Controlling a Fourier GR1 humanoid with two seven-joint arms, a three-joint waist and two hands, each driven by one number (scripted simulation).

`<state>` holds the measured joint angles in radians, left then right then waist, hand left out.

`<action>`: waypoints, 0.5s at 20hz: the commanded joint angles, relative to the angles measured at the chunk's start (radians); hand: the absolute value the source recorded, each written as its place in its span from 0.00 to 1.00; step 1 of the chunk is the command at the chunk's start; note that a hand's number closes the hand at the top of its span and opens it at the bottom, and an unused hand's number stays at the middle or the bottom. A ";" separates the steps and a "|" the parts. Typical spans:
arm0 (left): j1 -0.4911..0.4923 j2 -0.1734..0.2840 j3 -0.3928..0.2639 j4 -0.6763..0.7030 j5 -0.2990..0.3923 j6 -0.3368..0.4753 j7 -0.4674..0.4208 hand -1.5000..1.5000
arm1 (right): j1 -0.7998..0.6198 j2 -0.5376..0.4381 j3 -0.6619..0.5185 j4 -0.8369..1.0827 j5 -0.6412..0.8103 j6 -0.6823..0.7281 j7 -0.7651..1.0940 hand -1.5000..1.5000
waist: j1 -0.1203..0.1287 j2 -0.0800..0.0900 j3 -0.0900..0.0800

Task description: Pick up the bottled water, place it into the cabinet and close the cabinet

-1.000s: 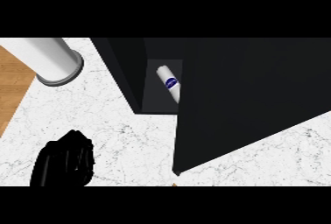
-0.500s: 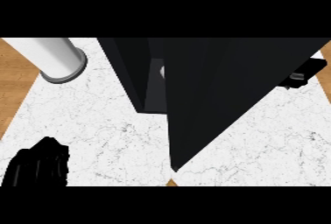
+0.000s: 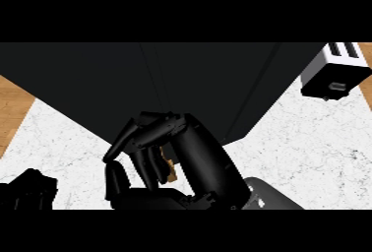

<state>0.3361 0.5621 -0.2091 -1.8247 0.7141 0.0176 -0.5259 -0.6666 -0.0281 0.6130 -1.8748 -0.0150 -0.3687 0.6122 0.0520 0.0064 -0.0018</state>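
Observation:
The black cabinet [image 3: 145,78] fills the upper half of the head view, and its door [image 3: 218,88] stands swung across the front. No bottled water shows; the dark cabinet hides where it lay. My right hand [image 3: 181,157] comes up from the lower edge at the centre. Its fingers [image 3: 134,135] are curled around the cabinet door's lower front edge. Part of my left hand [image 3: 29,189] rests at the lower left corner, over the white counter.
A toaster [image 3: 335,74] stands at the upper right on the white marble counter [image 3: 312,147]. Wooden floor [image 3: 11,113] shows beyond the counter's left edge. My dark rounded forearm shows just right of my right wrist.
The cabinet door has swung across, so the opening and the bottle inside are now covered. My right hand has come into view at the centre. The left hand has sunk to the lower left corner.

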 commanded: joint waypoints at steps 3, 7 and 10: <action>0.009 0.026 0.068 0.038 0.033 -0.073 -0.007 1.00 | -0.114 0.027 -0.222 0.303 -0.239 0.126 -0.123 1.00 | -0.016 0.003 0.002; 0.047 0.015 0.078 0.029 0.003 -0.089 -0.030 1.00 | -0.222 0.028 -0.308 0.534 -0.270 0.249 -0.209 1.00 | -0.020 0.001 0.001; 0.070 0.013 0.082 -0.025 0.012 -0.070 0.004 1.00 | -0.197 -0.008 -0.355 0.663 -0.262 0.329 -0.348 1.00 | -0.019 0.002 0.002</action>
<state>0.3887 0.5760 -0.1391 -1.8207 0.7245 -0.0548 -0.5408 -0.8294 -0.0099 0.3442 -1.4218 -0.2659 -0.1208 0.3762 0.0362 -0.0071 -0.0015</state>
